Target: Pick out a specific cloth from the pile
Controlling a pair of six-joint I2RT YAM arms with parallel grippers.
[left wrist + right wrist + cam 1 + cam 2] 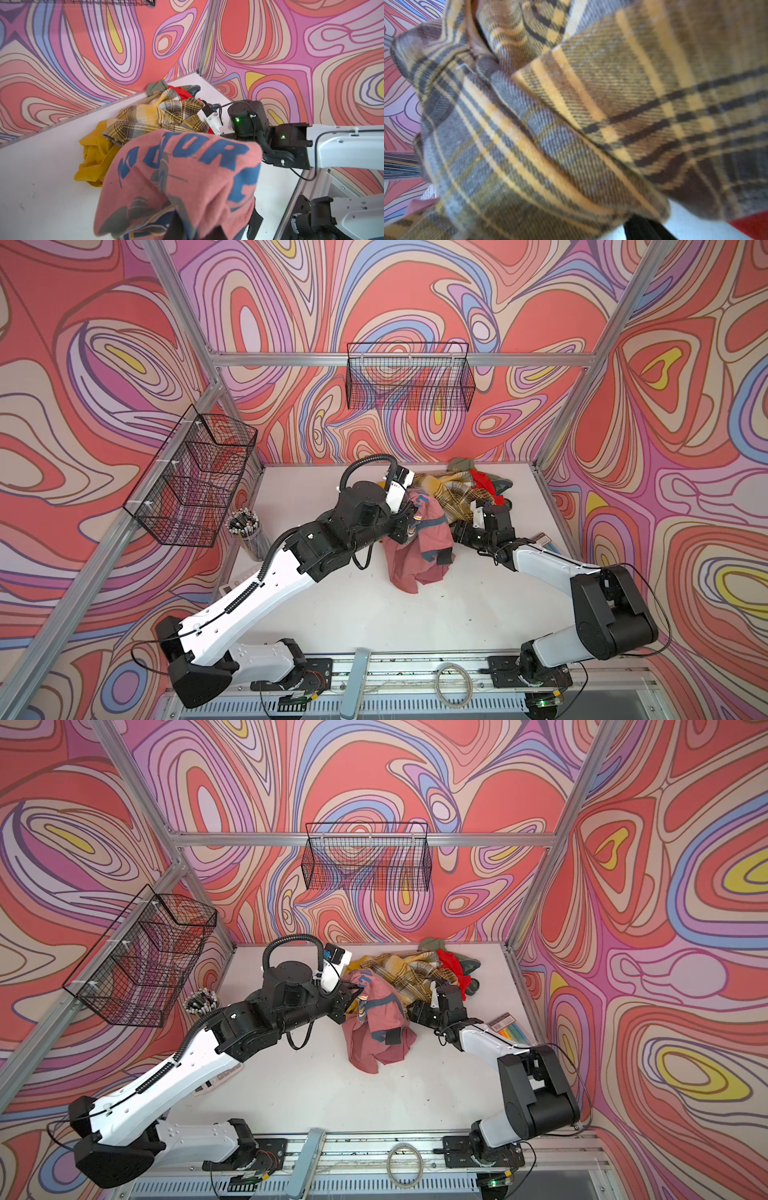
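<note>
Left end effector (358,992) is pinched tight on the pink T-shirt (432,531). The shirt hangs off it in a long crumpled drape, and its lower folds rest on the surface (374,614) below and to the near side of that end effector. In the left wrist view the blue lettering (187,151) bulges right over the grip, so the hold itself is buried in fabric; somewhere around the printed chest, I'd judge. The pile (415,969) sits just beyond this end effector, toward the back wall, and the T-shirt's upper edge is held up well above the plaid shirt (571,124) there.

Right end effector (461,531) is nosed in low just beside the T-shirt, at the near edge of the pile. Plaid fills its wrist view, and its jaws stand open.

Now the handling: this is light, soft jersey with no stiffness at all, so it will sag, swing and trail from whatever point holds it. It's neither fragile nor slick, but knit can catch on flannel, so a trailing hem may drag the plaid along. The best hold is a bunched fold or the thicker trim at neck or sleeve, never one thin layer. A second hold low on the hem would keep it off the heap.
</note>
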